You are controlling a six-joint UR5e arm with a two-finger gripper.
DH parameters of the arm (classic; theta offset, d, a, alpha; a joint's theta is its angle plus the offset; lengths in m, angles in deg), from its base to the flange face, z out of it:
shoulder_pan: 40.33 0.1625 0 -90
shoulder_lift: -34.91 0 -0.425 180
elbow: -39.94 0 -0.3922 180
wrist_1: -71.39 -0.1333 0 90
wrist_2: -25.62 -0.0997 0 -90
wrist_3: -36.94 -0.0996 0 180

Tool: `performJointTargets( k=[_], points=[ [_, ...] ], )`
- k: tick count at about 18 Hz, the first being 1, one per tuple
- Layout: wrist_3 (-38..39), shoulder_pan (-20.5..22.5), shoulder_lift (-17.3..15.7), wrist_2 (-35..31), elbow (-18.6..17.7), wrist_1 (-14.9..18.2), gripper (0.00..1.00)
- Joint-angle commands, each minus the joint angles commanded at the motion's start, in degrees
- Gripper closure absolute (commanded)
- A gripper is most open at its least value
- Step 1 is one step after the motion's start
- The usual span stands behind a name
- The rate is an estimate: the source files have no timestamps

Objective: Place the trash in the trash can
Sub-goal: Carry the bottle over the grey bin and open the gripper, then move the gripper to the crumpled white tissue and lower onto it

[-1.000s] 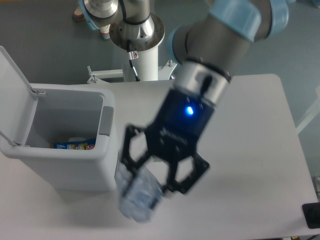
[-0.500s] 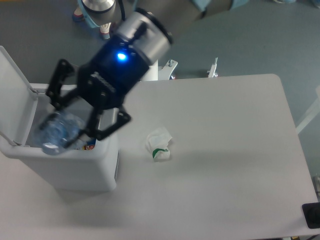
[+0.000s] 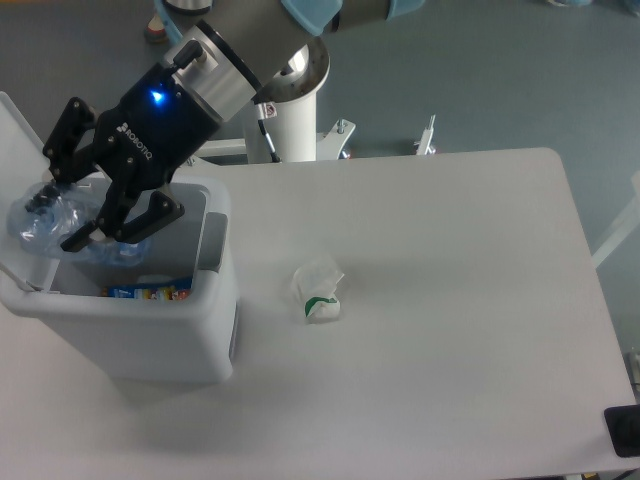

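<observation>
My gripper (image 3: 62, 210) is shut on the clear plastic water bottle (image 3: 45, 219) and holds it over the left side of the open trash can (image 3: 150, 330), just above its rim. The bottle's cap is not clear to see. The trash can is a white-grey bin at the table's left, with its lid (image 3: 25, 140) raised at the far left. The crumpled white paper wad with a green mark (image 3: 319, 292) lies on the white table (image 3: 450, 300), to the right of the bin and apart from it.
A blue and orange snack wrapper (image 3: 148, 291) lies inside the bin. The arm's white base post (image 3: 290, 120) stands behind the table's far edge. A black object (image 3: 625, 430) sits at the table's front right corner.
The gripper has carried the bottle from the table's front, back and left, to above the bin's left side. Its move uncovered the paper wad, which has stayed put.
</observation>
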Motion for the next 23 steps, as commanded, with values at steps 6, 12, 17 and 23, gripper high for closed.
performJointTargets(
  k=[6,12,17,23],
  points=[
    [14.90,8.78,0.52,-0.96,1.93,0.44,0.00],
    [30.06,13.01,5.09,-20.28,2.46,1.40,0.00],
    [25.25,13.89,8.26,-35.38,1.84,12.72,0.00],
    [9.17,13.10,11.77,-45.77,0.88,23.19,0.00]
  ],
)
